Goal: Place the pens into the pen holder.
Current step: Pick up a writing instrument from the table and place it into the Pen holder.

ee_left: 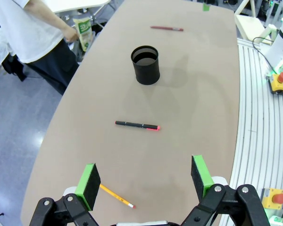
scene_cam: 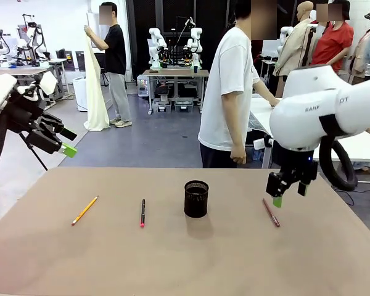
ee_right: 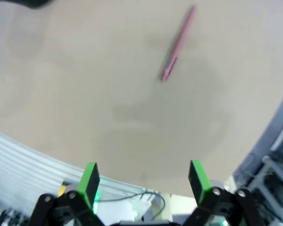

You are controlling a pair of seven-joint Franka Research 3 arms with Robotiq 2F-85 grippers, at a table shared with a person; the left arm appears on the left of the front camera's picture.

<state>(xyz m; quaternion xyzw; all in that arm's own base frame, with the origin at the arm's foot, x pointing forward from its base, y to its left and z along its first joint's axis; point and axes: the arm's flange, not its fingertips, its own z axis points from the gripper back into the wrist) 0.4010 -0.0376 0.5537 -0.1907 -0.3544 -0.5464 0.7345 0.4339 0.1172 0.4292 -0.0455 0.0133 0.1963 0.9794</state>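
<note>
Right gripper hovered released, empty, near dark-red pen; left gripper released too. Pencil and black pen lay left of holder. Pens looked light, stiff, likely to roll; pinch mid-shaft.

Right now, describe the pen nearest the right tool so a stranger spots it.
On the brown table, find the black mesh pen holder mid-table. The dark-red pen lies to the robot's right of it, by the right tool: the only pen on that side.

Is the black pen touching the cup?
Apart: the left wrist view shows bare brown table between the black red-tipped pen and the black cylindrical mesh cup.
</note>
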